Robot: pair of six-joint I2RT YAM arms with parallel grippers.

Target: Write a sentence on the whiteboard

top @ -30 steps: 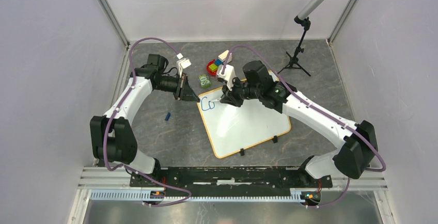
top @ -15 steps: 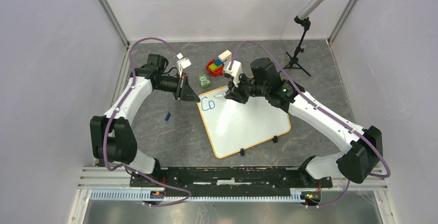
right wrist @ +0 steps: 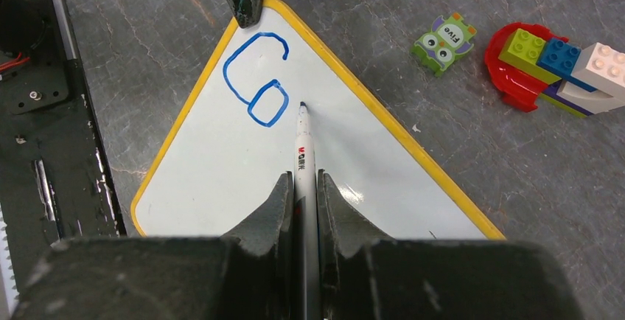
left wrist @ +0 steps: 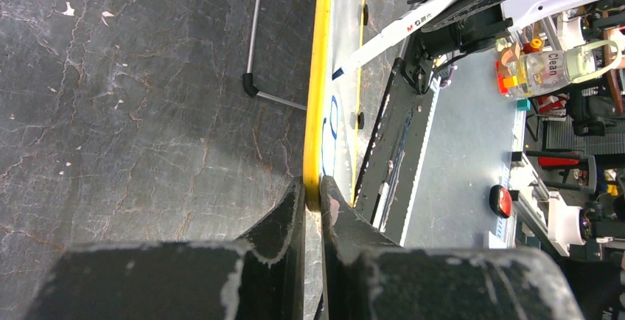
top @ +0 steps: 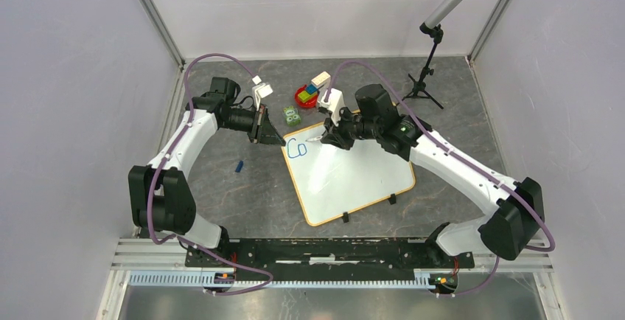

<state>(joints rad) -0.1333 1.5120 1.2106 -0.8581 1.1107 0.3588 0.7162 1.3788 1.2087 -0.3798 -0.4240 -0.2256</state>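
The whiteboard [top: 354, 180] lies askew near the middle of the surface [top: 250, 195]. The left hand [left wrist: 312, 191] is pinched shut on the rim at its far-left corner. The right hand [right wrist: 302, 181] is clamped on a marker [right wrist: 303, 147], whose tip sits at the board just right of the writing. The sentence [right wrist: 258, 77] so far reads only a blue "Co", so I'd judge nearly all of it is left to write.

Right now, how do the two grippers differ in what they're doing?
The left gripper pinches the whiteboard's yellow rim at a corner; the right gripper pinches a marker. The left gripper sits at the board's edge; the right gripper is over the board, marker tip beside the blue letters. Both are black and shut on something.
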